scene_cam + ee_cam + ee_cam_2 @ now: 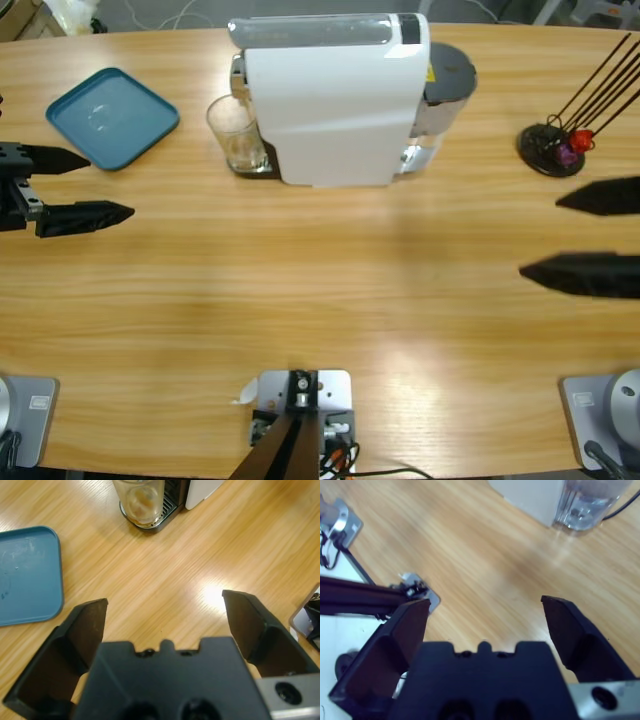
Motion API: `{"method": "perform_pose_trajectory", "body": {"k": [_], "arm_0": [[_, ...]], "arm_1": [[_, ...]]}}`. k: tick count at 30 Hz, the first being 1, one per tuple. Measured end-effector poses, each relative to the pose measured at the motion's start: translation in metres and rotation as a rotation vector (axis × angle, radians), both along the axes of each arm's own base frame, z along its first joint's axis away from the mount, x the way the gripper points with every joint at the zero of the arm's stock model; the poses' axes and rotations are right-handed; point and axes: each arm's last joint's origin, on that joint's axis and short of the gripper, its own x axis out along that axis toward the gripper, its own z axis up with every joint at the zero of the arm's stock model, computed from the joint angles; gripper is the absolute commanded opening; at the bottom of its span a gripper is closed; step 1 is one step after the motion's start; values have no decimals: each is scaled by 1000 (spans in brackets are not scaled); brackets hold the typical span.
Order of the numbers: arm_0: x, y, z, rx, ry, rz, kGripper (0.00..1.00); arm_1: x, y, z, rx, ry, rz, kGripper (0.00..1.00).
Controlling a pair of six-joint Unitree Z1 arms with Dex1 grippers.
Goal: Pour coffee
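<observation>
The white coffee machine [335, 100] stands at the back middle of the table. A clear glass tumbler [238, 135] sits upright on its drip tray [165, 515]. The left wrist view also shows the tumbler [142, 502]. No coffee can be made out in it. My left gripper [110, 186] is at the table's left edge, open and empty, well short of the tumbler; its own view shows the same [165, 597]. My right gripper [540, 236] is open and empty at the right edge. The right wrist view [485, 600] looks past the machine's water tank [585, 505].
A blue tray [112, 117] lies at the back left, just beyond the left gripper, and shows in the left wrist view [27, 575]. A black stand with dark sticks [550, 148] is at the back right near the right gripper. Bare wood spans the table's front half.
</observation>
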Motion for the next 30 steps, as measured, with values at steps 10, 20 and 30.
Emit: {"method": "perform_pose_trajectory", "body": {"k": [10,20,30], "arm_0": [[-1,1,0,-4,1,-3,1000],[-1,1,0,-4,1,-3,1000],[-7,4,-3,-4,1,-3,1000]], "arm_1": [[-4,-5,-25,159,-281,18,1000],[-4,-5,-29,161,-286,16,1000],[-3,-4,-30,157,-281,15,1000]]}}
